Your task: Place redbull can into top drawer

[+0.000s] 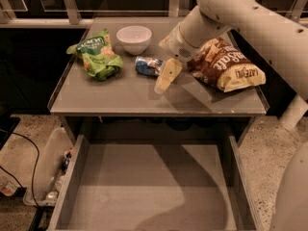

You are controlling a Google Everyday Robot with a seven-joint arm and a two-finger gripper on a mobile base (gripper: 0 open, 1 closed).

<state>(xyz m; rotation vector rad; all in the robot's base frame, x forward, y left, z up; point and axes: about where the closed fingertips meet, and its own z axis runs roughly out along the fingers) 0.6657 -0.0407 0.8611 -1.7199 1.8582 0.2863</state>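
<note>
The redbull can (147,65) lies on its side on the grey table (120,97), blue and silver, between the green snack bag and my arm. My gripper (163,81) hangs just right of the can, its cream finger (167,76) pointing down toward the table, close to the can's right end. The top drawer (154,191) is pulled out below the table's front edge, its flat grey bottom bare.
A white bowl (134,38) stands behind the can. A green snack bag (96,56) lies at the left. A brown chip bag (226,64) lies at the right under my arm. A plastic bin (50,170) with items sits on the floor at left.
</note>
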